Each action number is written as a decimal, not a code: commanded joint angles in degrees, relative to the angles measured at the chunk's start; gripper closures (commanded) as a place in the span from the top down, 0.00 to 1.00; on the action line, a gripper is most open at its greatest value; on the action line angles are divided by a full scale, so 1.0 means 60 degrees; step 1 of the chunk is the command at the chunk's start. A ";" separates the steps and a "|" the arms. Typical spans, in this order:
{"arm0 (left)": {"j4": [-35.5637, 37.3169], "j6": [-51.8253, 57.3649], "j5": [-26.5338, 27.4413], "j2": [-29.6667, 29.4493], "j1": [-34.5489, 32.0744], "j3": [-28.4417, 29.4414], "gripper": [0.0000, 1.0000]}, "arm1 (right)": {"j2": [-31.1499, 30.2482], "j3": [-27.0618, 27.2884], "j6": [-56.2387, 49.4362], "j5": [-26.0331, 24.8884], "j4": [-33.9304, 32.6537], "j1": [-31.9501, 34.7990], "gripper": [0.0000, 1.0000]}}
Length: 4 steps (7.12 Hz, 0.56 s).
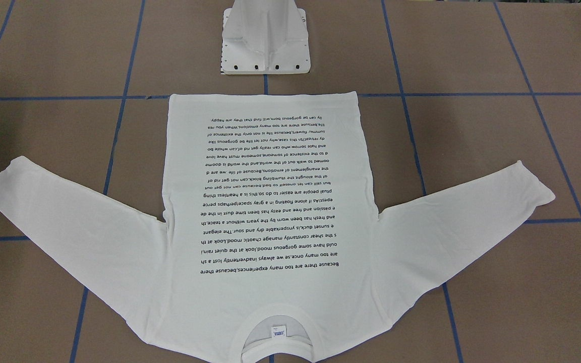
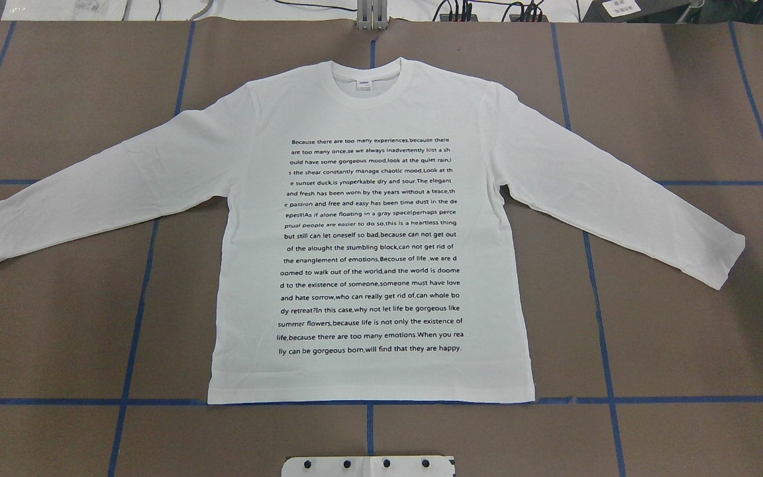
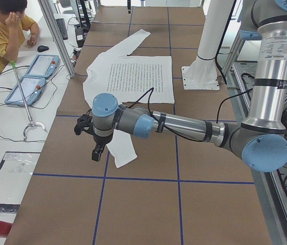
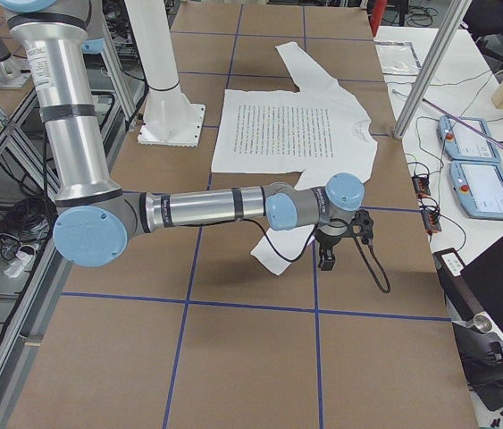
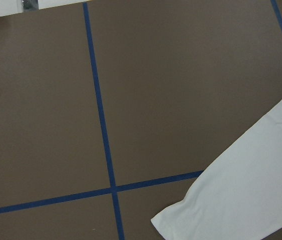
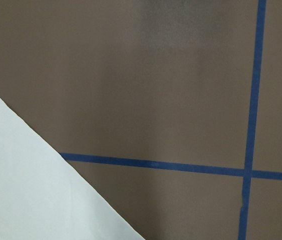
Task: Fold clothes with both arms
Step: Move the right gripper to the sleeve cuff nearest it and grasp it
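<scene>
The white long-sleeved T-shirt [image 2: 368,232] lies flat on the brown table, printed text up, both sleeves spread, collar [image 2: 367,83] on the side away from the robot. It also shows in the front-facing view [image 1: 270,212]. My left gripper [image 3: 98,152] hangs above the table just beyond the left sleeve's cuff [image 3: 125,155]; I cannot tell whether it is open or shut. My right gripper [image 4: 326,259] hangs beside the right sleeve's cuff [image 4: 273,259]; I cannot tell its state either. The wrist views show only sleeve ends [image 5: 246,195] [image 6: 25,190], no fingers.
The white pedestal base [image 1: 265,40] stands just behind the shirt's hem. Blue tape lines [image 2: 368,401] grid the table. A seated person [image 3: 5,30] and teach pendants [image 3: 31,76] [image 4: 483,188] are on the side bench past the table's far edge.
</scene>
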 commanded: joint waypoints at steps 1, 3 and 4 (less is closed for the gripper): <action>-0.0241 0.0305 -0.0015 0.0635 -0.0048 -0.0542 1.00 | -0.0342 0.0161 0.0138 0.0112 0.0344 -0.0322 1.00; -0.0374 0.0045 -0.0307 0.0814 0.0039 -0.0636 1.00 | -0.1189 0.0206 0.0676 0.0011 0.1934 -0.1346 1.00; -0.0418 -0.0292 -0.0323 0.0874 0.0040 -0.0477 1.00 | -0.1644 0.0177 0.1667 -0.0033 0.3162 -0.1757 1.00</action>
